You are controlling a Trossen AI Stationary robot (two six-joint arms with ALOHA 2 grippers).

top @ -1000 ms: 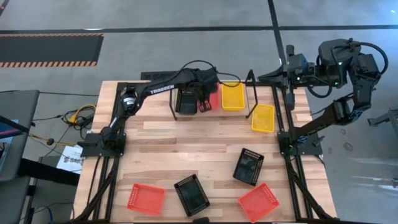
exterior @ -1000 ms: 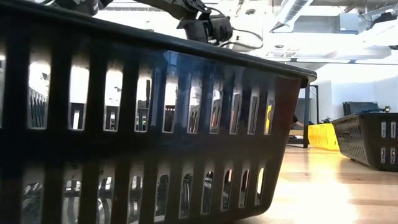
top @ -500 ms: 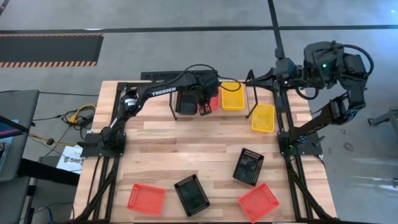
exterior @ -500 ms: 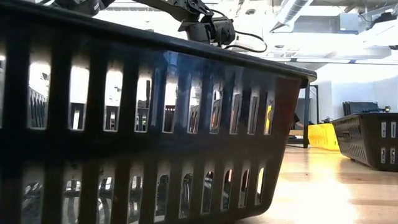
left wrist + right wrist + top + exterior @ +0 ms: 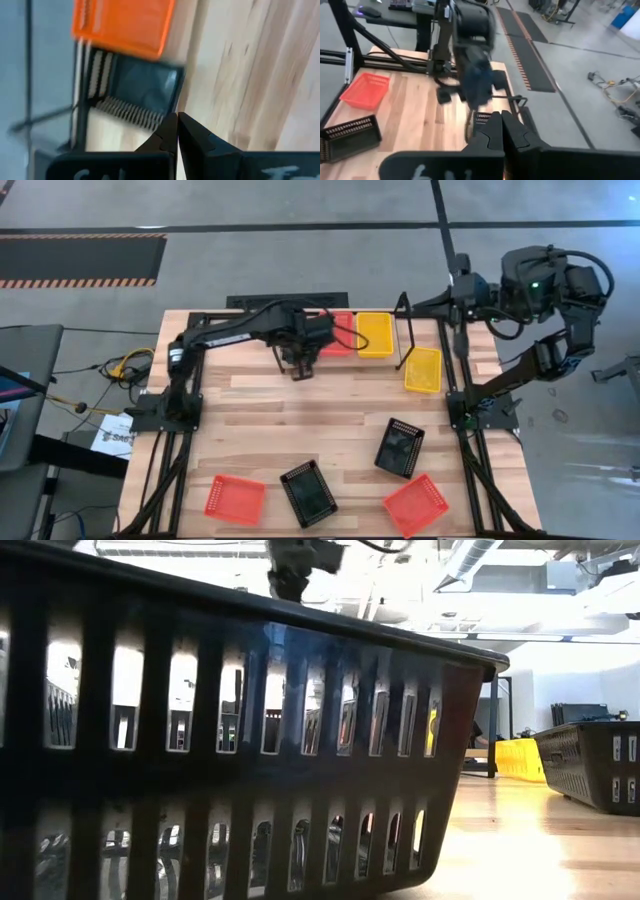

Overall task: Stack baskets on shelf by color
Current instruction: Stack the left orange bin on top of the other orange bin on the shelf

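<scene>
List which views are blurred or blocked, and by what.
Low view: a black basket right at the lens fills most of the frame, with bright glare behind. Left wrist view: motion-smeared over the red-orange basket. Right wrist view: the left arm is smeared. High view: sharp, evenly lit.

Near black basket (image 5: 240, 740) fills low view, hiding table; left wrist baskets (image 5: 125, 30) motion-blurred, cut by edge.

High cam looked straight down on the whole counter (image 5: 330, 405). Low cam sat at counter level, right up against a black basket (image 5: 230, 750). Left wrist cam looked close at the shelf's baskets. Right wrist cam faced across at the left arm (image 5: 470, 55), shared w/ high view.
</scene>
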